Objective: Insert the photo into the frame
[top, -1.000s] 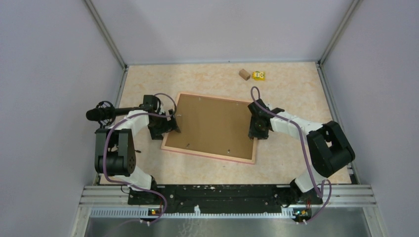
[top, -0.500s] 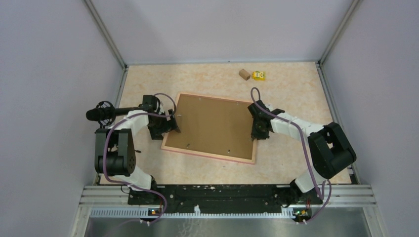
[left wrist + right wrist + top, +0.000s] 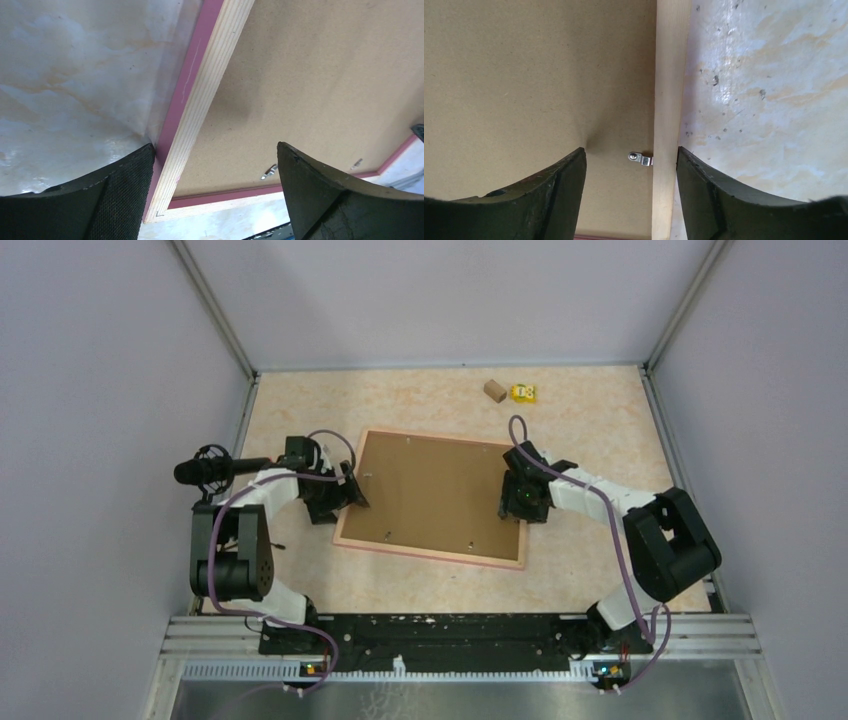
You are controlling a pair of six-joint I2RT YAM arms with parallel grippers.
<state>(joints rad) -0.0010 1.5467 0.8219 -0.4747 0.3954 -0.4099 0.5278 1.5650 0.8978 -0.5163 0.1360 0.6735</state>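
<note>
The frame (image 3: 430, 553) lies face down in the middle of the worktop (image 3: 590, 440), filled by a brown backing board (image 3: 435, 495); the photo is out of sight. The left gripper (image 3: 215, 146) at 9 o'clock and the right gripper (image 3: 631, 150) at 3 o'clock stand open astride the rails. An uneven push could slide the frame or bend the clip (image 3: 640, 158).

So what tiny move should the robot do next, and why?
Probably lower the right gripper and nudge the small metal clip sideways off the frame rail. The clip sits right between its open fingers, reaching from the backing board to the frame rail, and no photo is in sight.
</note>
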